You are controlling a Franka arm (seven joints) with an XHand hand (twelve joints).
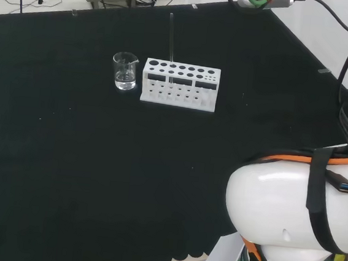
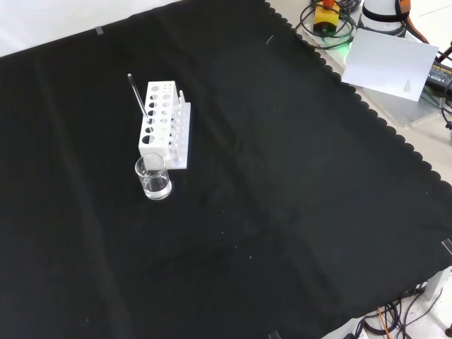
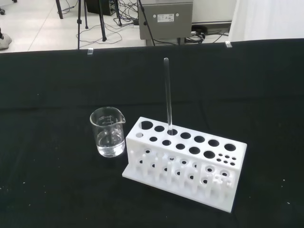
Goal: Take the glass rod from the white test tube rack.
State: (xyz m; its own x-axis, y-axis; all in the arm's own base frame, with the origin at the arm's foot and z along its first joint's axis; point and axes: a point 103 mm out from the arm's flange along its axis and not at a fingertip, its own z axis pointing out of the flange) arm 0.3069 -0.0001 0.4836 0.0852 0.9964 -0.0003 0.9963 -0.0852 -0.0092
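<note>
A white test tube rack [image 1: 179, 85] [image 2: 162, 124] [image 3: 184, 161] stands on the black cloth. A thin clear glass rod [image 1: 171, 36] [image 2: 137, 95] [image 3: 167, 95] stands nearly upright in one of the rack's back-row holes and rises well above the rack. In the wrist view the rack and rod lie ahead at some distance, with nothing touching them.
A small glass beaker [image 1: 125, 71] [image 2: 153, 177] [image 3: 108, 131] with a little clear liquid stands close beside the rack's end. The arm's white links [image 1: 296, 210] stand at the right of the head view. A white sheet [image 2: 388, 62] and cables lie beyond the cloth's scalloped edge.
</note>
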